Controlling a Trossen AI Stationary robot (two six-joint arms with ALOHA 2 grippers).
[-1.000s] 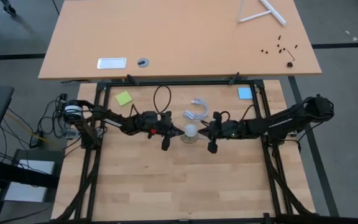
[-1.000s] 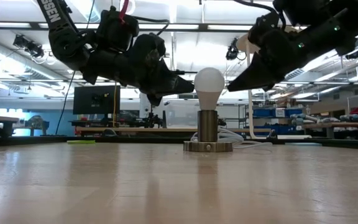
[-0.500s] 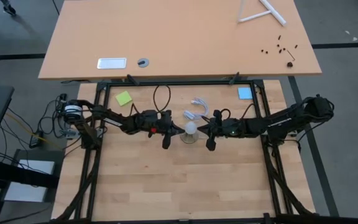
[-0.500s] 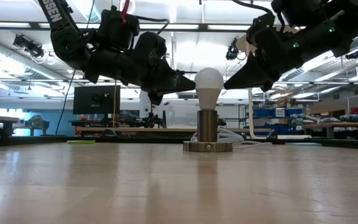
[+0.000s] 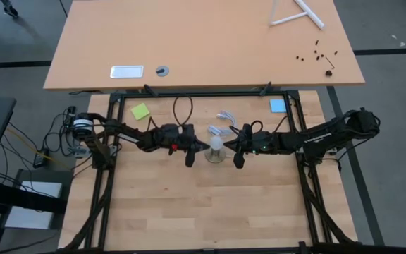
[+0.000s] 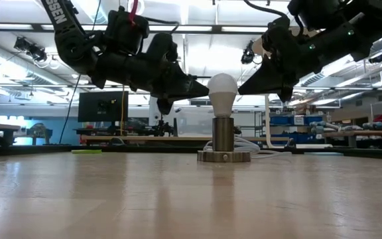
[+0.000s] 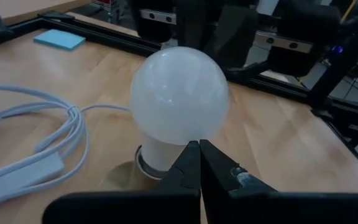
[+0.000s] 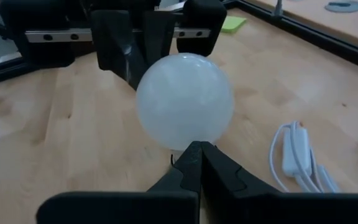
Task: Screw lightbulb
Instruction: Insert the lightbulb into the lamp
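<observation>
The white frosted lightbulb (image 6: 223, 89) stands upright with its narrow end in a grey metal socket (image 6: 223, 136), whose round base (image 6: 224, 157) rests on the wooden table at mid-table. My left gripper (image 6: 206, 86) is shut, its tips at the bulb's left flank. My right gripper (image 6: 241, 90) is shut too, its tips at the bulb's right flank. Both reach in nearly level, slanting a little downward. From above, the bulb (image 5: 217, 144) shows between the two grippers. My left gripper touches the bulb's round glass on the side toward the table's left (image 7: 185, 134) with its shut fingertips, coming nearly level from the left. The bulb stays upright in the socket. My right gripper touches the opposite side of the glass (image 8: 194, 134) with its shut fingertips, coming from the table's right and slanting slightly down.
The socket's white cord with its switch (image 5: 224, 120) lies coiled just behind the socket. A green note (image 5: 141, 111) and a blue note (image 5: 278, 106) lie near the far rail of the black frame (image 5: 203, 92). Bare wood fills the near half.
My right gripper has crept toward the table's left, up to the bulb's side, and has rolled about its own axis. My left gripper has stayed at the bulb and rolled slightly. The bulb remains upright in the socket.
</observation>
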